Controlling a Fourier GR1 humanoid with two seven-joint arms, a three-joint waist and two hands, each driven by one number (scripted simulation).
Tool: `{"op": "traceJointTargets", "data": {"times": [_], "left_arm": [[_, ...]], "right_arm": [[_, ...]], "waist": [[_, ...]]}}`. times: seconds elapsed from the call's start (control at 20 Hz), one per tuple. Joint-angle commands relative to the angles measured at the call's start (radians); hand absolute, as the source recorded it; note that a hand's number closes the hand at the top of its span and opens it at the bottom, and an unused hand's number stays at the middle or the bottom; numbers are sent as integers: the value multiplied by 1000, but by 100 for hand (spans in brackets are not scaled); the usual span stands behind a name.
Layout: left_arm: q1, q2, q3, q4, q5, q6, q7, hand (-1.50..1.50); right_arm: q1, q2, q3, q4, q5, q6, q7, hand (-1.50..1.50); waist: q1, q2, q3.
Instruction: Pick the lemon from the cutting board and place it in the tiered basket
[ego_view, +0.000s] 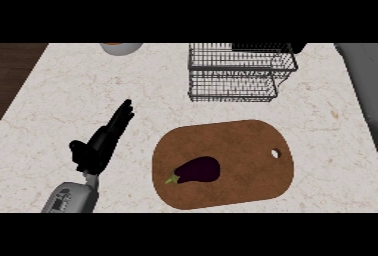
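Purple, not yellow, is what is lying on the board (244, 145): the only thing there is an eggplant (199, 170), dark and glossy with a green stem pointing left (the task speaks of a lemon, but no lemon is showing anywhere on the counter (74, 100)). It is sitting on the board's near-left part, well apart from the hanging hole at the board's right edge.

Only one hand is showing whole. The left hand (100, 145) is hovering at the left of the board, fingers straight and stretched toward the far side, thumb sticking out to the left, holding nothing and touching nothing. The right hand is showing only in part, at the top edge by the basket.

The basket (240, 75), a dark wire rack with tiers, is standing at the far edge, beyond the board and slightly to its right. A bowl (120, 47) is peeking in at the far left.

By my reading, the task is sitting near its end: the lemon has been picked off the board and is at the basket. The next move is calling for the right hand to leave the lemon in the basket and draw back; the eggplant stays on the board.
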Motion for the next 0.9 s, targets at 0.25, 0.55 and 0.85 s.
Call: {"op": "traceJointTargets", "data": {"times": [0.25,0.55,0.85], "left_arm": [[20,13,16,-66,10,-25,27,0],[53,-21,-5,-52,-27,3,9,0],[23,-13,14,-37,-23,-10,11,0]], "right_arm": [[-93,131,4,252,67,-123,-94,150],[-158,198,-50,315,21,-119,-83,150],[-177,219,-146,394,-73,-64,32,150]], "waist": [[9,3,0],[5,1,0],[-1,1,0]]}}
